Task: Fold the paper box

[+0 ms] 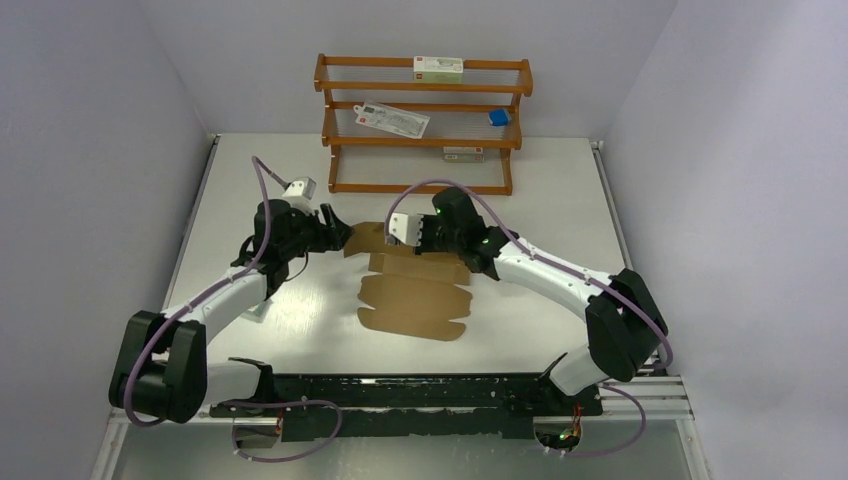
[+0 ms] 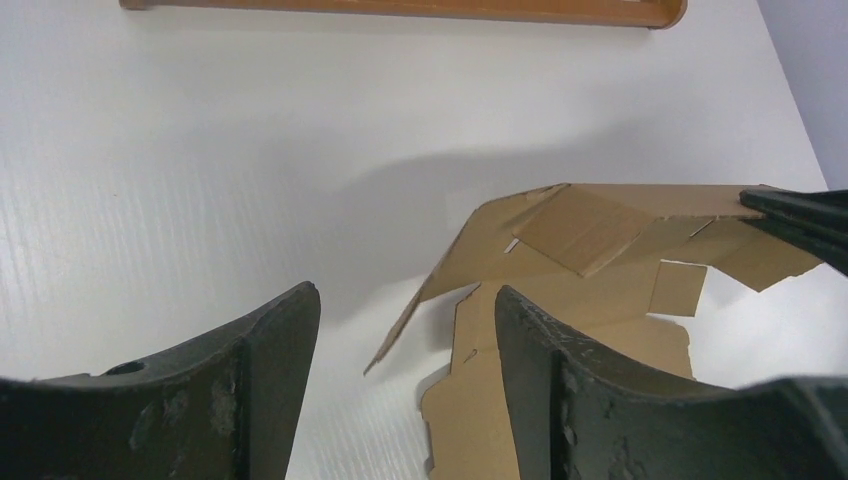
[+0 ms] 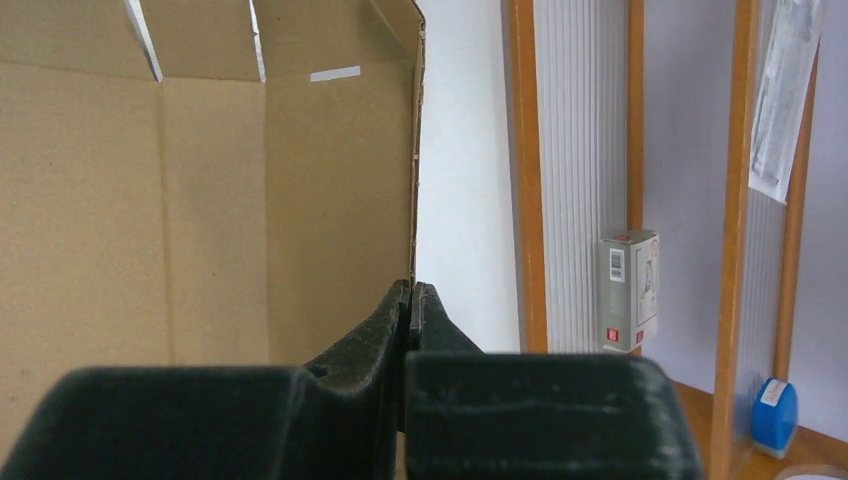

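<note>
Right claw (image 3: 408,292) pinched shut on the lifted far edge of the paper box (image 1: 415,300), left claw (image 2: 405,300) spread apart beside that raised flap, brown cardboard otherwise flat on the white counter (image 1: 560,190), just in front of the wooden rack (image 1: 420,145).

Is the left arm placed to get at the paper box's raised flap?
Probably yes: the left gripper is open beside the paper box, nothing between; the right gripper pinches another edge.
</note>
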Action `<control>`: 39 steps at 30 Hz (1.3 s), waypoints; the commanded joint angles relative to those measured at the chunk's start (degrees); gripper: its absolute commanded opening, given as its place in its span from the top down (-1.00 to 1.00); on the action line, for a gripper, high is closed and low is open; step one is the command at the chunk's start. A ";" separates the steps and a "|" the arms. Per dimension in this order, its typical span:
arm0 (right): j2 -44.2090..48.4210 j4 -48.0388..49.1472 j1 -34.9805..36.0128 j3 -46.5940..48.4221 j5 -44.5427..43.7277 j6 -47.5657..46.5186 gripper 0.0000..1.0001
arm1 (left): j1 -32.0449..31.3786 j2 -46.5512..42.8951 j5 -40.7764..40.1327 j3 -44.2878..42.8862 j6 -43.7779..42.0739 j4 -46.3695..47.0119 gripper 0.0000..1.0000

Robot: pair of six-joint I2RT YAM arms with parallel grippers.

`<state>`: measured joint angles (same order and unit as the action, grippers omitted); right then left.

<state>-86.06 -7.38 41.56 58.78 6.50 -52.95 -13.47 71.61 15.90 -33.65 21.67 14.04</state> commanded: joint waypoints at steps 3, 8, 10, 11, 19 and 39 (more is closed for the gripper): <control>0.97 4.17 2.99 -3.03 -5.37 -4.40 1.00 | 0.47 2.53 1.99 1.77 -3.50 8.58 -0.38; 0.45 4.95 4.66 -4.10 -8.42 -4.70 1.00 | 0.47 3.57 2.58 2.45 -6.19 10.06 -0.35; 0.11 3.61 5.24 -3.65 -9.75 -4.84 1.00 | 0.47 4.31 2.42 2.78 -7.13 10.26 -0.33; 0.11 3.18 5.45 -3.66 -10.00 -4.99 1.00 | 0.47 4.73 2.49 2.83 -7.71 10.30 -0.31; 1.06 6.13 7.50 -6.65 -12.92 -6.91 1.00 | 0.47 5.99 5.90 3.32 -8.91 11.48 -0.08; 1.86 12.14 10.18 -10.68 -17.05 -8.31 1.00 | -3.29 8.98 5.37 4.60 -9.77 12.78 0.15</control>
<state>-85.84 2.76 51.16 48.51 -9.10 -60.58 -15.27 79.64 21.04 -29.06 12.99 24.29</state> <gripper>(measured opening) 0.019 0.464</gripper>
